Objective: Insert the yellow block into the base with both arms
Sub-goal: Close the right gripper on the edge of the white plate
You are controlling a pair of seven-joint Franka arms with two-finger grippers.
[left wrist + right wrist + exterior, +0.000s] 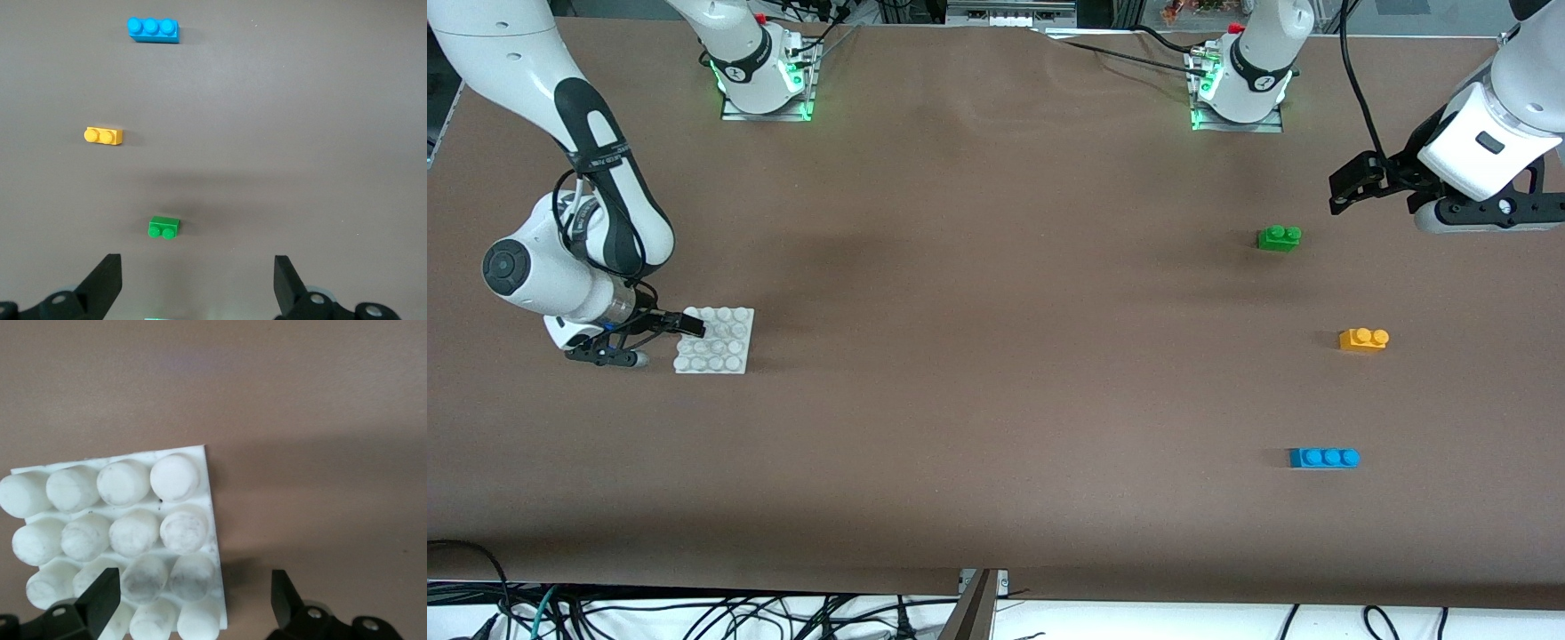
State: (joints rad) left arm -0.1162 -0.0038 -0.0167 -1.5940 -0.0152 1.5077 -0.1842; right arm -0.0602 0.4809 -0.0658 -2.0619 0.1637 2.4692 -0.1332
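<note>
Front view: the right gripper [660, 335] sits low at the base [725, 351], fingers spread across the plate's edge at the right arm's end of the table. The left gripper [1360, 182] hangs spread and empty over bare table near the green brick [1279, 237]. The yellow block [1363, 339] lies nearer the camera than the green brick, with the blue brick [1324, 458] nearer still.

Left wrist view: spread fingers [100, 283] frame the green brick [163, 228], the yellow block [103, 136] and the blue brick [153, 29], touching none.

Right wrist view: spread fingers [100, 597] straddle the base [193, 457] corner.

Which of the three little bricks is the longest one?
The blue brick. It has three round studs on top, while the green brick and the yellow block have only two each. It also lies nearest the front camera.
</note>
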